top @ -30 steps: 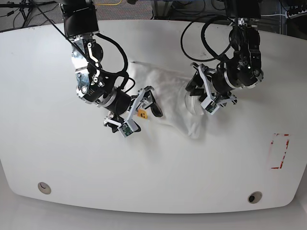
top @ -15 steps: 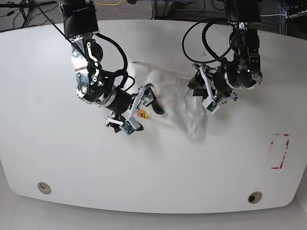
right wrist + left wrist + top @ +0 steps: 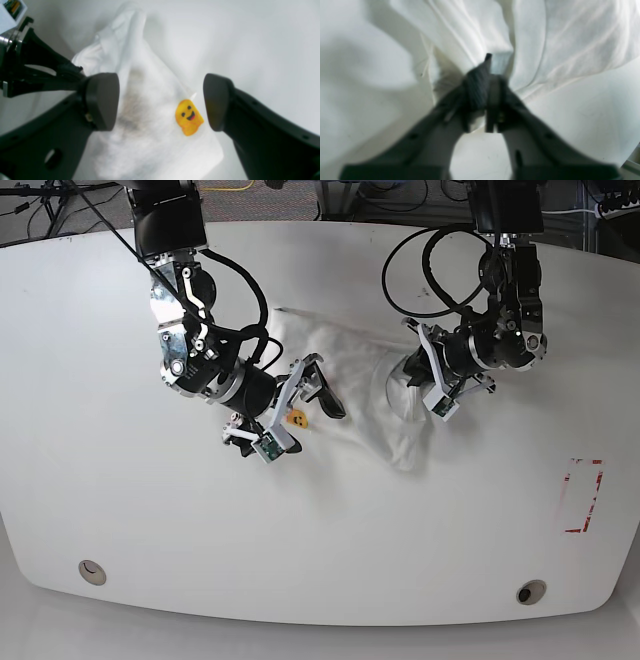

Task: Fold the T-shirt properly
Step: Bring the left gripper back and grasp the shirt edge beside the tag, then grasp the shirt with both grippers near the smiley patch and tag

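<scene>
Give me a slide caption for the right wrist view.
Right gripper fingers wide open above the crumpled white T-shirt, straddling its small orange smiley print.

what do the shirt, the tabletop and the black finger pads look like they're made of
T-shirt: soft white woven or knit cloth, matte; it creases and bunches, with a printed orange smiley.
Tabletop: hard, smooth white board, probably laminate or painted; faint sheen, no grain.
Finger pads: matte black, likely moulded plastic or rubber; which one cannot be told.

In the left wrist view the left gripper (image 3: 488, 75) is out of focus and its base is cut off by the lower edge, while the T-shirt (image 3: 460, 32) runs past the top edge, its print hidden.
</scene>
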### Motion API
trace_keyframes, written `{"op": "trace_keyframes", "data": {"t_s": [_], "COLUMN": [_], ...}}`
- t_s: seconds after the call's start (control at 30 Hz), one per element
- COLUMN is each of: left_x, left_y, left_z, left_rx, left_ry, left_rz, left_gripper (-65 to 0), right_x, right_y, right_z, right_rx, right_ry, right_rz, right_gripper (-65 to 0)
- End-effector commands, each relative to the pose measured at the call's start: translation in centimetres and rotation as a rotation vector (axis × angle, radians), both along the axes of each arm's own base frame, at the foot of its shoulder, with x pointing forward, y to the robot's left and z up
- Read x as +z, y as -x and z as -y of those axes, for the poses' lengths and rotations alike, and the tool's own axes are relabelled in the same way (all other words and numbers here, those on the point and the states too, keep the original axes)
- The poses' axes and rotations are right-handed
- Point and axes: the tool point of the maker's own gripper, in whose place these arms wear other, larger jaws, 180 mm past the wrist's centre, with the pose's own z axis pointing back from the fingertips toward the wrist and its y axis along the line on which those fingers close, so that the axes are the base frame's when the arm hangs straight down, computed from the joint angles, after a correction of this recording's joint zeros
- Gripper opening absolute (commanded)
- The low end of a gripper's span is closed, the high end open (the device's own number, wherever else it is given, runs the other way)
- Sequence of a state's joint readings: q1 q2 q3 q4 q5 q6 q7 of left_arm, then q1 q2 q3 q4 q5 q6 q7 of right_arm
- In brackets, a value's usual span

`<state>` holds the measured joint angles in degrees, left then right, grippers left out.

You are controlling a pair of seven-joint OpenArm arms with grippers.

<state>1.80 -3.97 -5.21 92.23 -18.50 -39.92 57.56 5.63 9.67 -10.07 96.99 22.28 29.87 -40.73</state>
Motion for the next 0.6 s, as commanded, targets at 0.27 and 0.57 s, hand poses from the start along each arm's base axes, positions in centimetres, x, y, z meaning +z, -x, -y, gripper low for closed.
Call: {"op": "trace_keyframes", "data": {"t_s": [0.27,0.57], "left_x": [3.6,5.3], "left_y": [-2.0,-1.8], "left_z": [0.4,-0.3], "left_rx": [-0.009,-0.024], "left_ry": [0.013,-0.058], "left_rz": [0.121,0.147], "left_gripper": [-60.1,-60.1], "right_x": [1.8,1.8], "right_y": [-1.0,-1.1], "right_z": [0.1,0.1], "right_rx": [-0.003,-0.004], "right_ry": [-0.024,-0.024], "right_rz": [0.057,0.059], "right_gripper": [-16.2,-16.2]}}
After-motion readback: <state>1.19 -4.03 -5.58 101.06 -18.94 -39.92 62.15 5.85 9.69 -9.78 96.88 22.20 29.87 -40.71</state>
